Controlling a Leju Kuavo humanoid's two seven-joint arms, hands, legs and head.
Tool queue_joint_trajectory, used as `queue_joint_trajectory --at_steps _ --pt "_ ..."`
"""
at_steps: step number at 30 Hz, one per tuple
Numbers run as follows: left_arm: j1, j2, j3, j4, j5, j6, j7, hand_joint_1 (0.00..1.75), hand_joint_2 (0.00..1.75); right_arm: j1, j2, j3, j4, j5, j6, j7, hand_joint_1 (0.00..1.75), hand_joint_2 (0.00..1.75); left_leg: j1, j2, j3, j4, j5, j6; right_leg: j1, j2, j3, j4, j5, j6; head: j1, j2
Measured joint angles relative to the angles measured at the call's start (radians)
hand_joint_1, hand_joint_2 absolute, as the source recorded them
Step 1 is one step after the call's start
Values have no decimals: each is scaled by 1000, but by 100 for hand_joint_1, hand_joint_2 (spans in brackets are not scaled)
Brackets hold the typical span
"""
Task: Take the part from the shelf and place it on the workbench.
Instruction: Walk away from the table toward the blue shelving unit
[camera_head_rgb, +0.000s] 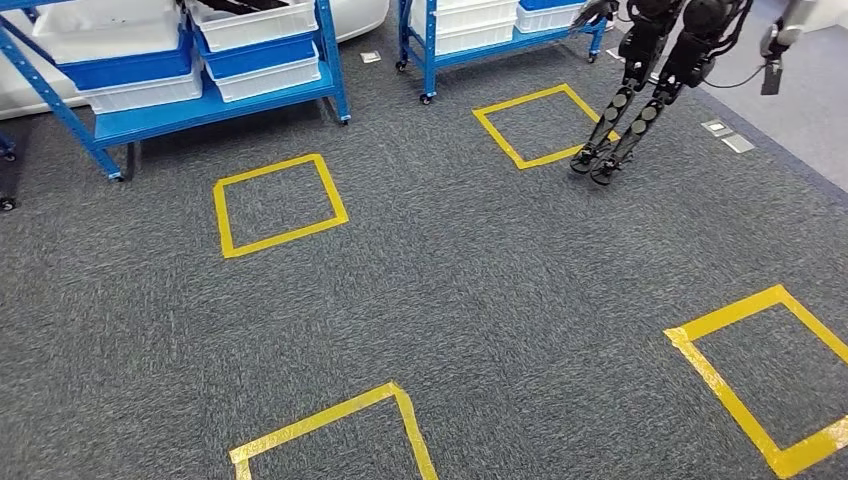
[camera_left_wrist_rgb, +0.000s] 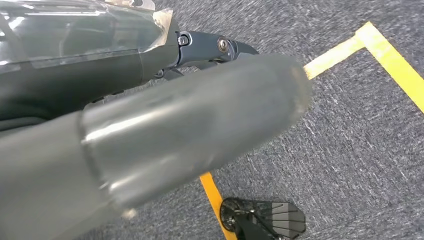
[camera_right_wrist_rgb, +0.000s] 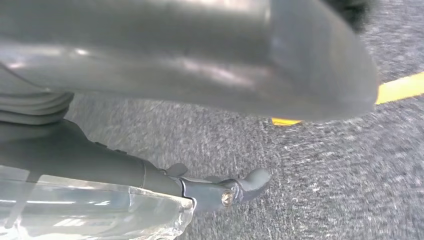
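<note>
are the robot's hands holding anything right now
No, both empty: the left hand and right hand hang over grey carpet, with nothing seen in their fingers.

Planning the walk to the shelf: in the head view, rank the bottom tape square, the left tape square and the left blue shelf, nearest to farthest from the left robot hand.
The left robot hand hangs over the floor.
1. Bottom tape square, just ahead.
2. Left tape square, mid-floor.
3. Blue shelf, top left.
</note>
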Motion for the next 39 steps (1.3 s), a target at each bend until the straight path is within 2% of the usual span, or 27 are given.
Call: queue_joint_trajectory --at_steps 1,2,4,5,7,8,10,12,14,16,17,18,19,21,23,25,27,29,31,32,33,34,35,36,37,38,39 --pt "0 -1 0 0 0 0 0 0 0 2 -1 0 0 0 0 0 0 0 1 -15 0 1 0 -1 -3 4 -21 37 -6 5 0 0" --pt "1 -1 0 0 -1 0 0 0 0 4 -2 0 0 0 0 0 0 0 1 -29 1 1 0 -2 -6 6 -25 37 4 14 0 0" --pt "3 -3 0 0 -1 -1 0 0 0 5 -4 0 0 0 0 0 0 0 4 -57 4 4 -2 -8 -13 21 17 -68 60 37 0 0" --pt "3 -3 0 0 -1 -1 0 0 0 5 -5 0 0 1 0 0 0 0 4 -70 3 8 -5 -14 -17 40 44 -134 88 45 1 0" --pt "3 -3 0 0 -1 -1 0 0 0 4 -5 0 0 2 0 -1 0 0 1 -89 0 15 -10 -26 -20 64 76 -212 118 40 2 0" --pt "4 -3 0 0 -1 -1 0 0 0 4 -5 0 0 2 0 -1 0 0 1 -97 -3 17 -11 -32 -18 65 79 -219 120 31 2 0" --pt "7 -2 0 0 -1 -1 0 0 0 2 -4 0 0 3 0 -1 0 0 6 -102 -8 19 -12 -40 -19 47 85 -219 123 16 1 0" --pt "8 0 0 0 -1 0 0 0 0 1 -2 0 0 3 1 -2 0 0 8 -61 -29 62 -38 -48 -21 28 87 -221 124 3 -3 0" --pt "6 -1 0 0 -1 0 0 0 0 4 -1 0 0 3 2 -2 0 0 7 -4 -88 179 -100 -55 -16 4 88 -222 121 -8 -9 0" --pt "5 -1 0 0 -1 0 0 0 0 7 -2 0 0 3 3 -2 0 0 8 16 -150 292 -139 -58 -10 -24 88 -222 117 -15 -9 0" --pt "6 -1 0 0 -1 0 0 0 0 7 -2 0 0 3 3 -2 0 0 8 20 -159 304 -133 -57 -8 -36 89 -222 115 -17 -9 0" --pt "7 -1 0 0 -1 0 0 0 0 6 -1 0 0 2 3 -2 0 0 8 23 -148 280 -110 -53 -7 -48 90 -222 114 -18 -9 0" --pt "7 0 0 0 -2 0 0 0 0 5 -1 0 0 2 3 -2 0 0 6 34 -119 222 -77 -47 -5 -58 93 -222 112 -19 -10 0" --pt "5 1 0 0 -3 0 0 0 0 3 1 0 0 2 3 -2 0 0 -4 80 -51 94 -27 -31 1 -77 99 -222 106 -16 -9 0" --pt "1 2 0 0 -4 0 0 0 0 2 3 0 0 1 3 -2 0 0 -13 101 -25 40 -16 -22 6 -97 104 -223 100 -8 -8 0" --pt "1 1 0 0 -4 0 -1 0 0 0 4 0 0 0 3 -3 0 0 -13 76 -24 31 -11 -16 9 -113 108 -225 95 0 -9 0" --pt "2 0 0 0 -5 1 0 0 0 -2 4 0 0 -1 3 -4 0 0 -6 52 -14 15 -1 -7 8 -78 100 -194 76 6 -7 0" --pt "0 -1 0 0 -5 1 0 0 0 1 4 0 0 -1 3 -4 0 0 -1 28 -10 7 5 -2 3 -18 52 -89 28 3 -3 0" --pt "-2 -2 0 0 -5 1 0 0 0 7 4 0 0 -1 3 -4 0 0 -1 -2 -11 7 5 -1 -2 3 -10 30 -13 3 -1 0" --pt "-1 -2 0 0 -5 1 0 0 0 9 4 0 0 -1 3 -4 0 0 0 -17 -11 8 5 -1 -5 6 -25 52 -13 9 -1 0" --pt "0 -2 0 0 -5 0 0 0 0 10 3 0 0 -2 3 -4 0 0 1 -32 -10 9 5 -2 -7 8 -22 38 2 19 -1 0" --pt "1 -3 0 0 -5 0 0 0 0 10 2 0 0 -2 3 -4 0 0 3 -47 -9 11 4 -5 -12 15 -1 -16 32 31 -1 0" --pt "2 -3 0 0 -6 0 0 0 0 9 2 0 0 -2 3 -5 0 0 4 -60 -10 14 3 -9 -18 35 27 -86 64 44 0 0" --pt "2 -3 0 0 -6 0 0 0 0 9 2 0 0 -2 2 -5 0 0 3 -73 -13 21 -1 -16 -23 56 51 -147 90 49 2 0" --pt "1 -3 0 0 -7 0 0 0 0 8 2 0 0 -2 2 -5 0 0 2 -84 -16 27 -4 -23 -25 72 68 -189 107 49 2 0" --pt "1 -3 0 0 -8 0 0 0 0 8 3 0 0 -2 2 -6 0 0 1 -93 -21 31 -6 -29 -25 81 74 -205 112 42 2 0" --pt "2 -2 0 0 -9 0 0 0 0 8 3 0 0 -2 1 -6 0 0 0 -101 -25 34 -7 -34 -22 74 75 -205 113 33 1 0"
